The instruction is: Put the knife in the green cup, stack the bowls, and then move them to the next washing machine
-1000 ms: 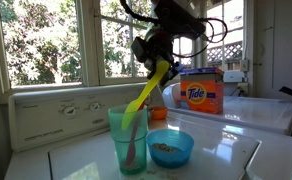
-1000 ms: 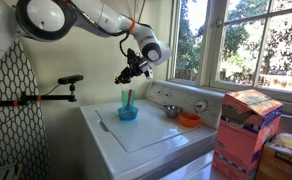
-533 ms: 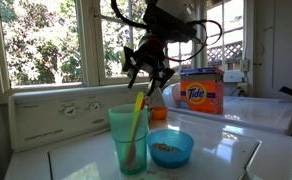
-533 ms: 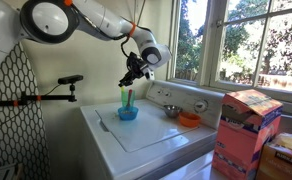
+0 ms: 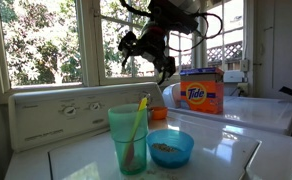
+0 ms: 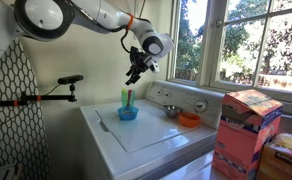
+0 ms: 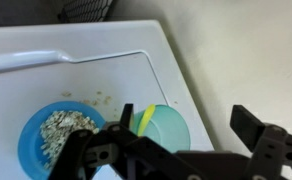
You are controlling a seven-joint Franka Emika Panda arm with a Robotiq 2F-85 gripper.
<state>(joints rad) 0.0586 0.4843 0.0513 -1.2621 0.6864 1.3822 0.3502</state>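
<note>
The yellow-green knife [image 5: 138, 118] stands slanted inside the tall green cup [image 5: 128, 138], its tip poking above the rim. From the wrist view I look down into the cup [image 7: 166, 128] and see the knife [image 7: 146, 118] leaning on its edge. My gripper [image 5: 146, 55] hangs above the cup, open, with nothing between its fingers, and shows likewise in the wrist view [image 7: 184, 120] and the exterior view [image 6: 138, 72]. An orange bowl [image 6: 189, 119] sits near the washer's control panel, partly hidden behind the cup in an exterior view [image 5: 158, 113].
A light-blue bowl [image 5: 170, 148] with crumbs stands near the cup. A darker small bowl [image 6: 172, 111] lies by the orange one. A Tide box [image 5: 196, 92] stands on the neighbouring white washer [image 5: 261, 112]. More boxes [image 6: 246, 125] stand in the foreground.
The gripper let go of the knife, which dropped into the cup. The jaws opened wide and the gripper rose away from the cup.
</note>
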